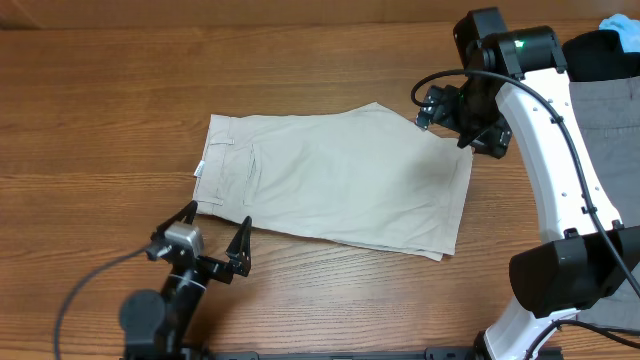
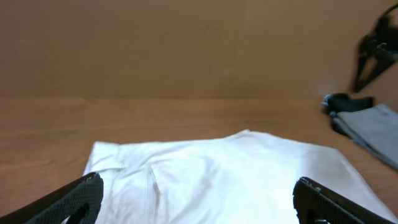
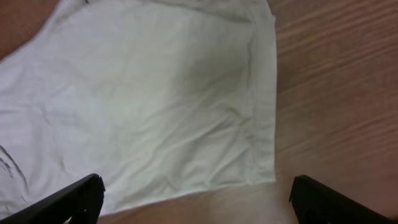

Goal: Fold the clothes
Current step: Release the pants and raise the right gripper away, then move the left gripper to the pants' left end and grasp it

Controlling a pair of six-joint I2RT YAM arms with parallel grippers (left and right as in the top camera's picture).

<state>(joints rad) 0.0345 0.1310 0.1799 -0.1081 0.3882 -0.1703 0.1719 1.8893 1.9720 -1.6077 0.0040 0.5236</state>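
Shorts: the shorts (image 1: 335, 180) are lying flat in the middle of the table (image 1: 100, 100), with the waistband pointing toward the left edge and the leg hems toward the right edge.
Done so far: the legs are looking stacked one on the other, with two layers showing at the hem, so I am judging the lengthwise fold as made.
Left to do: a crosswise fold, bringing the hems over to the waistband, is looking like what is remaining.
Left hand: the left hand (image 1: 214, 226) is hovering by the near edge, just beside the waistband corner, with its fingers spread wide and holding nothing.
Right hand: the right hand (image 1: 455, 118) is hanging over the far hem corner, toward the right edge, with its fingers spread wide and nothing between them.
Containers: none are showing on the table, neither bin nor basket.
Other cloth: a grey garment (image 1: 605, 110) is lying at the right edge, apart from the shorts. Something blue (image 1: 625, 30) is sitting at the far right corner, too small to tell what.
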